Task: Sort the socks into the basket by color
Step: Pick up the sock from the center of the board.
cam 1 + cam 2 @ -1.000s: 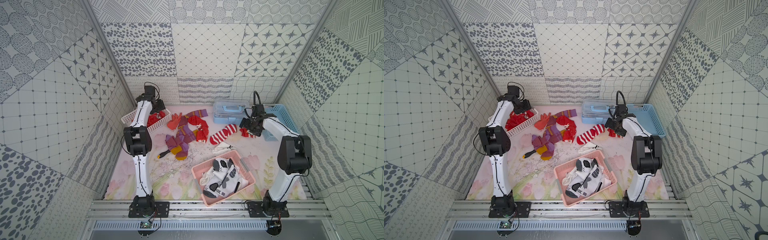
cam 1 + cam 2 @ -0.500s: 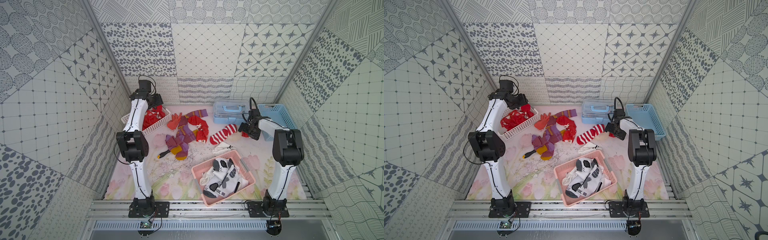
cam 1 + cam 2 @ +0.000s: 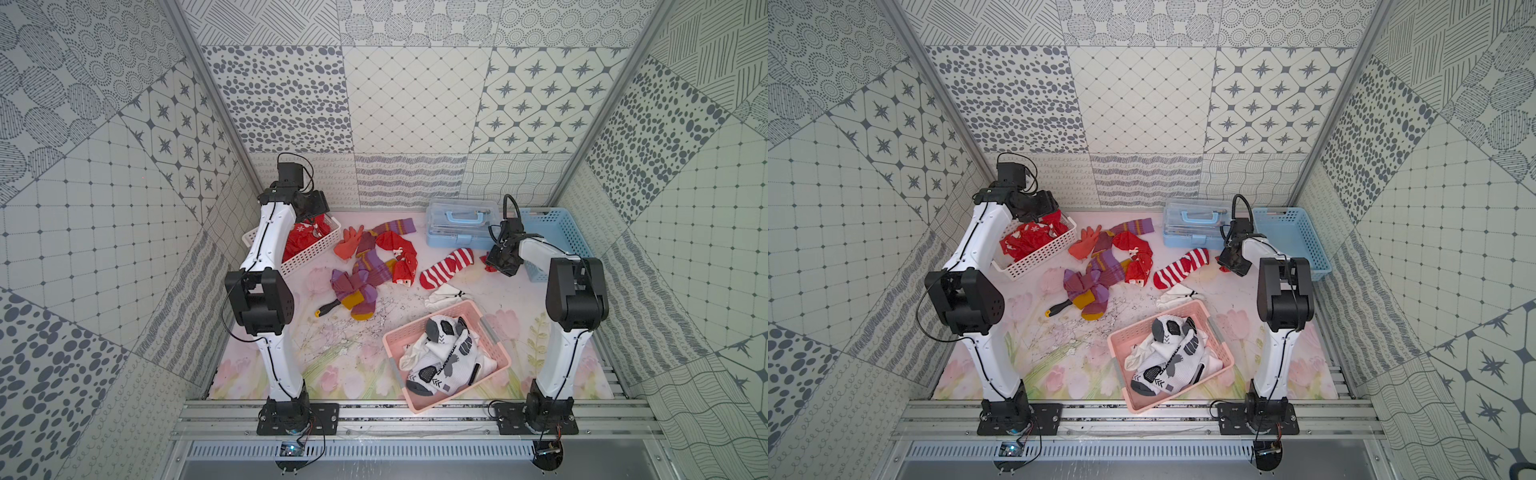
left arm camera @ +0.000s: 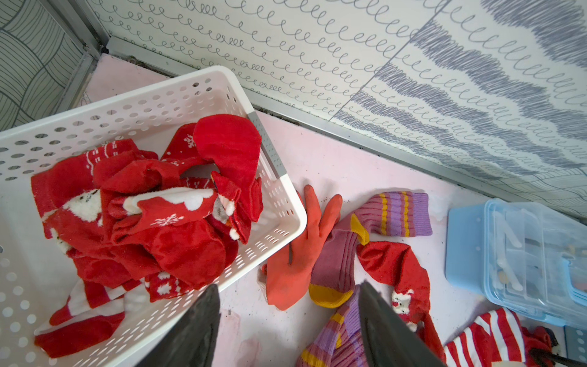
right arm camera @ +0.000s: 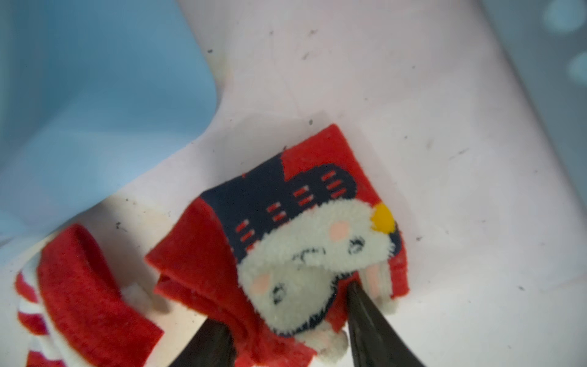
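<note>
Your sorting is partly done. The white basket [image 3: 309,253] at the far left holds a heap of red socks [image 4: 158,219], and the pink basket [image 3: 446,357] near the front holds the white socks [image 3: 444,357] with black-grey marks. The blue basket [image 3: 557,232] at the far right looks empty, so no purple sock has been sorted yet, as far as both top views show.

Left on the mat: the purple socks [image 3: 361,282] with yellow toes in the middle, a red sock [image 3: 401,253] lying among them, a red-and-white striped sock [image 3: 446,268], 1 white sock [image 3: 444,295] just beyond the pink basket, and a small red sock [image 5: 286,241] with a fluffy white face between the blue basket and the tool case [image 3: 459,222]. An orange glove [image 4: 298,254] and a screwdriver [image 3: 328,308] also lie there; I judge neither is yours to sort.

Your right gripper [image 5: 289,333] is down on that small red sock, its fingers straddling the folded fabric, but you cannot tell yet whether they clamp it. Your left gripper [image 4: 287,321] hangs above the edge of the white basket with its fingers apart and nothing between them.
</note>
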Robot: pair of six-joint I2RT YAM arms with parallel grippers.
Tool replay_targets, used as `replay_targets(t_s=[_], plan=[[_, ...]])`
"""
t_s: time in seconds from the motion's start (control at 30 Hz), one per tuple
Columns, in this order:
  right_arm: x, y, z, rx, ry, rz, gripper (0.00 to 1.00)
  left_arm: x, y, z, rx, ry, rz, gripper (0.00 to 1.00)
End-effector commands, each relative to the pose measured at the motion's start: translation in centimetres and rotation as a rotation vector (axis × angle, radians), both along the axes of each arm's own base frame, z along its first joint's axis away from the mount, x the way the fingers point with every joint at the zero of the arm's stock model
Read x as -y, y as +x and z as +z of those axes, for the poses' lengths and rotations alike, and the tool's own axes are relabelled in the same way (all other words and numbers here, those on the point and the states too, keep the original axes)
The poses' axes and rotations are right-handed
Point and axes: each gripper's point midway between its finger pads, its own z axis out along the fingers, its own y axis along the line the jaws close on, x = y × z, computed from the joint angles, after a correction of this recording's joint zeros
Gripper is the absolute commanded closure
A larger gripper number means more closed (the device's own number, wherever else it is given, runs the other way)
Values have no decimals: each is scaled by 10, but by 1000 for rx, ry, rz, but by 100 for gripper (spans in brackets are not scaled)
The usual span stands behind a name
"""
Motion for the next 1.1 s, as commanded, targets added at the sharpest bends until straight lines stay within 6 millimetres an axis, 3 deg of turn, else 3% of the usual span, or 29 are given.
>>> replay_targets(t_s=[0.0, 0.13, 0.3, 0.57, 0.77, 0.93, 1.07], plan=[[-6, -13, -29, -61, 31, 3, 67, 10, -1, 17, 66, -13, -36, 31], [-8, -17, -23, -48, 40, 2, 89, 16, -7, 19, 72, -18, -51, 31], [-11, -18, -8, -12, 52, 10, 100, 29, -14, 24, 78, -13, -88, 31], [-26, -23, 24, 40, 64, 48, 100, 56, -31, 37, 103, -30, -158, 31], [-46, -31, 57, 96, 81, 98, 100, 86, -50, 44, 121, -83, -247, 31], [-71, -41, 93, 164, 109, 161, 100, 119, -69, 39, 119, -139, -324, 31], [-102, -47, 125, 238, 141, 260, 100, 148, -83, 31, 103, -189, -387, 31]])
